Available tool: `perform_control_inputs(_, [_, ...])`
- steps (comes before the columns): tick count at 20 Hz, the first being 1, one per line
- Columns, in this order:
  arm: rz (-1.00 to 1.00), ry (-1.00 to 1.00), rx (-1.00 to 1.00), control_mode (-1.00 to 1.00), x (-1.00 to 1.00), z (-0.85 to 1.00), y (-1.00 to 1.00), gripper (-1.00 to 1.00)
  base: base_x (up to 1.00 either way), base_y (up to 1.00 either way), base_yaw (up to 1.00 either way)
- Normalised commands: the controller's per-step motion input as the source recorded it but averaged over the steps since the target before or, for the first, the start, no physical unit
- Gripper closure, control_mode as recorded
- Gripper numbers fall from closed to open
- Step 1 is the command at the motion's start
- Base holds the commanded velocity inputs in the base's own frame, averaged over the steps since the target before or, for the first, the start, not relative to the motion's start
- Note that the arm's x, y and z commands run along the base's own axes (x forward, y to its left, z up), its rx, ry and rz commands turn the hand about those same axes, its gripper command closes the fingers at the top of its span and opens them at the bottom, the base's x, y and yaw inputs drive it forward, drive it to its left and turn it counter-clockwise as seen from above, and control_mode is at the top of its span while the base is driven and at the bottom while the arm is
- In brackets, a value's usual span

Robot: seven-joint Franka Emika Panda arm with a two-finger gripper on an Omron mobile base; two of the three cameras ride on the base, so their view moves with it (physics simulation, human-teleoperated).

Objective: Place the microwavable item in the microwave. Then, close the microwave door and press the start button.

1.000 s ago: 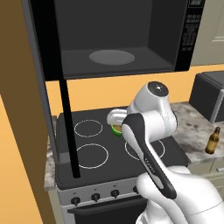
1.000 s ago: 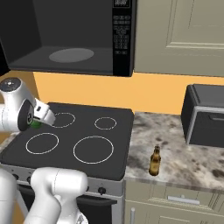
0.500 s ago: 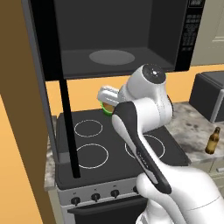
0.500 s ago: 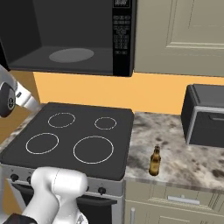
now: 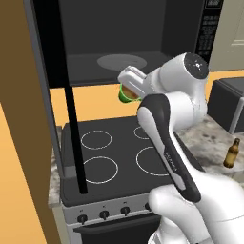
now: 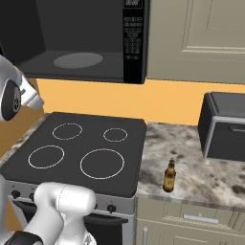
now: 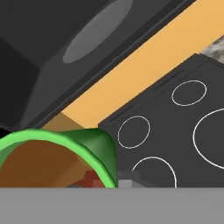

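Observation:
The microwavable item, a small green cup [image 5: 125,94] with brown liquid [image 7: 37,162], hangs in the air above the back of the stove. My gripper [image 5: 127,89] is shut on it, reaching in from the right. The cup sits just under the front lower edge of the microwave [image 5: 119,28], below the grey turntable [image 5: 121,61]. In the hand view the cup's rim [image 7: 61,142] is in the lower left, with the turntable [image 7: 96,30] above it. The microwave door [image 5: 47,43] stands swung open to the left, its thin bar handle [image 5: 74,138] hanging down over the stove. The keypad strip [image 6: 133,33] is on the microwave's right edge.
A black stove top [image 6: 81,148] with several ring burners lies under the microwave. A brown bottle [image 6: 169,176] stands on the marble counter [image 6: 191,158] to the right. A dark toaster oven [image 6: 225,127] sits further right, with cabinets [image 6: 201,38] above it.
The arm has lifted the green cup from just above the stove's back burners up to the level of the microwave's lower edge. The gripper stayed shut on it.

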Motion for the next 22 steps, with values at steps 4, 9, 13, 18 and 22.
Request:
perform_control_inputs(4, [-0.13,-0.11,0.16,-1.00,0.23,0.49,-0.04,1.00,0.00,0.00,0.00])
perform_control_inputs(9, [-0.13,-0.06,0.17,-1.00,0.55,0.27,0.00,1.00,0.00,0.00,0.00])
perform_control_inputs(13, [-0.12,-0.02,0.13,-1.00,0.53,0.14,0.00,1.00,0.00,0.00,0.00])
perform_control_inputs(18, [-0.11,0.00,0.10,-1.00,0.43,0.04,-0.02,1.00,0.00,0.00,0.00])
perform_control_inputs(22, [-0.08,0.00,0.05,-1.00,0.38,0.13,0.00,1.00,0.00,0.00,0.00])
